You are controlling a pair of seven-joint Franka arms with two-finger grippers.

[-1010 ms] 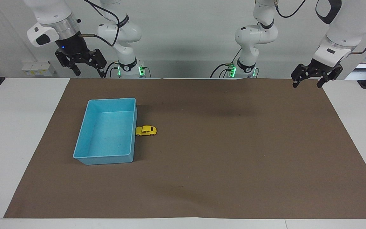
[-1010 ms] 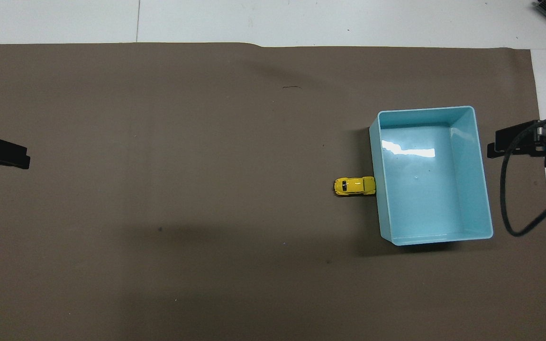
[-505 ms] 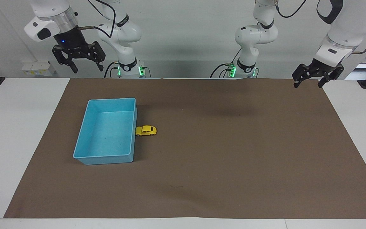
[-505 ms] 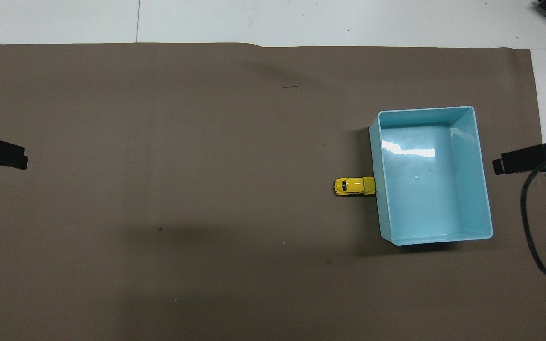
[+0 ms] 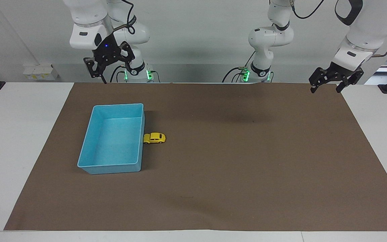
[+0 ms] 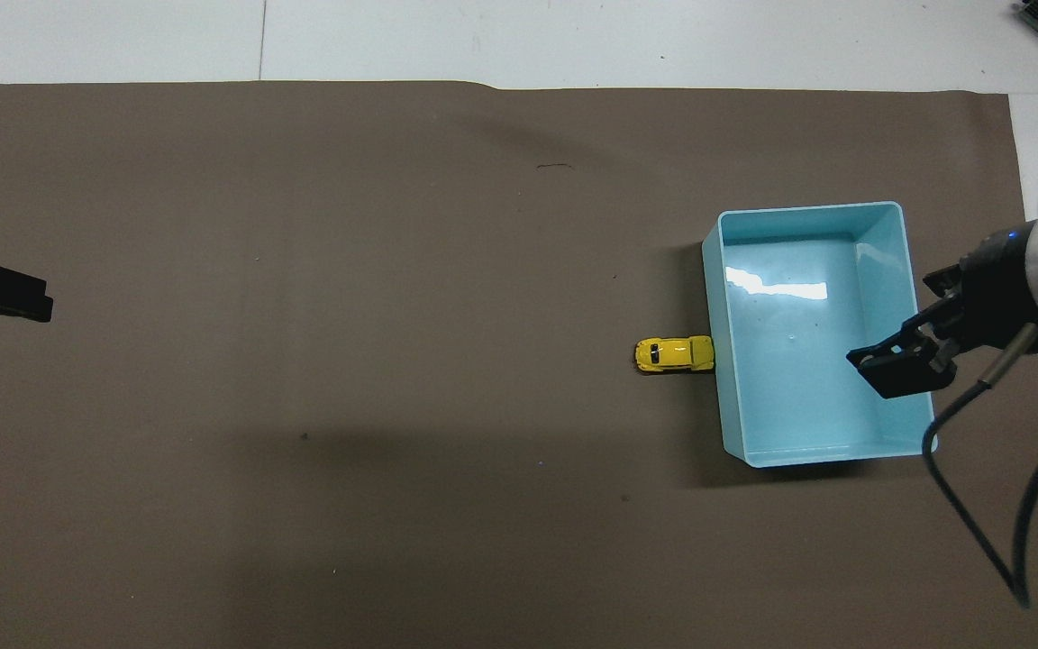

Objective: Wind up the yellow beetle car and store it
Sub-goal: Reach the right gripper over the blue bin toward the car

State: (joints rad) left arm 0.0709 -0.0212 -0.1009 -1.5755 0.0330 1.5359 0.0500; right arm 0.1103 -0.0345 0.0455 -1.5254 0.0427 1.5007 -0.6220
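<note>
One arm has moved: the right gripper, fingers apart and empty, has swung in from the table's edge and now hangs high over the bin, by the overhead view. The car has not stirred; it sits on the mat touching the bin's wall on the side toward the left arm. The left gripper waits, fingers apart, over its own end. Likely the right arm is starting its reach for the car; winding is not yet begun.
</note>
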